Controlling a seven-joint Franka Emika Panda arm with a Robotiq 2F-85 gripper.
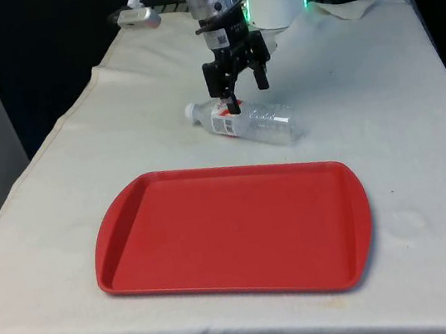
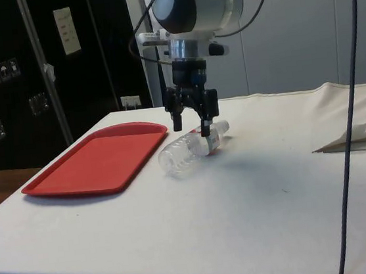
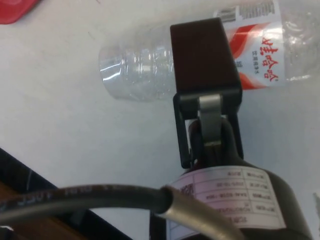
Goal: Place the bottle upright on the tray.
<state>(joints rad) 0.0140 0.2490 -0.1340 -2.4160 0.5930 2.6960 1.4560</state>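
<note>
- Pincer [image 1: 244,96] poised directly over the bottle [image 1: 246,121], fingers apart, straddling the labelled section near the neck, nothing clamped.
- Bottle lying flat on the worktop [image 1: 382,109], just beyond the far rim of the red tray [image 1: 232,228], apart from it.
- Long axis roughly along that rim: cap toward the front view's left, base toward the right.
- Likely needs a straight descent and closing across the body, then a tilt to vertical.
- Finger-to-plastic contact hard to judge; in the wrist view one finger [image 3: 202,55] covers the bottle's middle, cap cut off.
</note>
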